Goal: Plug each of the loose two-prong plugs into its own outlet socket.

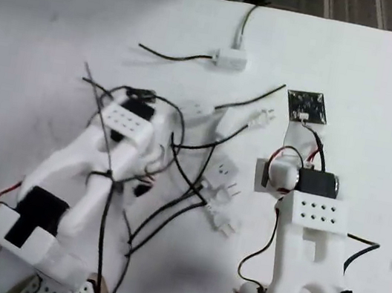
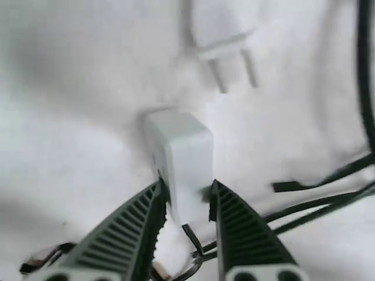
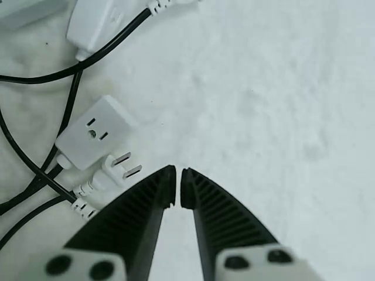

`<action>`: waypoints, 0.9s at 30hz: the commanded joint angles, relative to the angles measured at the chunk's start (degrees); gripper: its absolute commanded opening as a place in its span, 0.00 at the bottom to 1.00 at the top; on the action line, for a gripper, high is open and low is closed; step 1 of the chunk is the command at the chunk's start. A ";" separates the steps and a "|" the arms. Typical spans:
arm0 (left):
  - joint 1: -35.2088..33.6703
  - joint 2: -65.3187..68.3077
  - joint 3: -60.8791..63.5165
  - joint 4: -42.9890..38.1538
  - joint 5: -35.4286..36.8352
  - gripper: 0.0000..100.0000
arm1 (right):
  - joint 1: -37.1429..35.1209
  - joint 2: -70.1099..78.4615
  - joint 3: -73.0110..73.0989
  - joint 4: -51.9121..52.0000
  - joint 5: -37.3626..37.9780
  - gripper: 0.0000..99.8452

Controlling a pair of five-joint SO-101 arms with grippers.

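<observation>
High view — loose plugs point(image 1: 228, 191) are scattered among black cords point(image 1: 196, 146) on the table point(image 1: 386, 88). Left wrist view — white outlet block point(image 2: 179, 152) is pinched by left gripper point(image 2: 186, 196). Right wrist view: right gripper point(image 3: 178, 188) is pressed together, empty, near square socket point(image 3: 96, 132).

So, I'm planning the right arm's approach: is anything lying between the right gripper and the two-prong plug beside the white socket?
Nothing visible does. Bare table separates the right gripper from the plug; the black cables lie on its far side.
</observation>
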 commanded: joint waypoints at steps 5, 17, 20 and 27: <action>-10.59 -0.31 -1.23 2.37 -10.99 0.02 | 0.48 -1.80 -2.37 -0.22 -0.18 0.03; -1.80 -0.66 -2.81 1.76 -17.67 0.02 | 0.40 -1.80 -2.37 -0.22 -0.18 0.03; 2.51 -0.66 -5.45 1.93 -17.67 0.02 | 0.40 -1.80 -2.37 -0.22 -0.18 0.03; 11.56 -0.57 -8.62 0.88 -17.67 0.02 | 0.40 -1.80 -2.37 -0.22 -0.18 0.03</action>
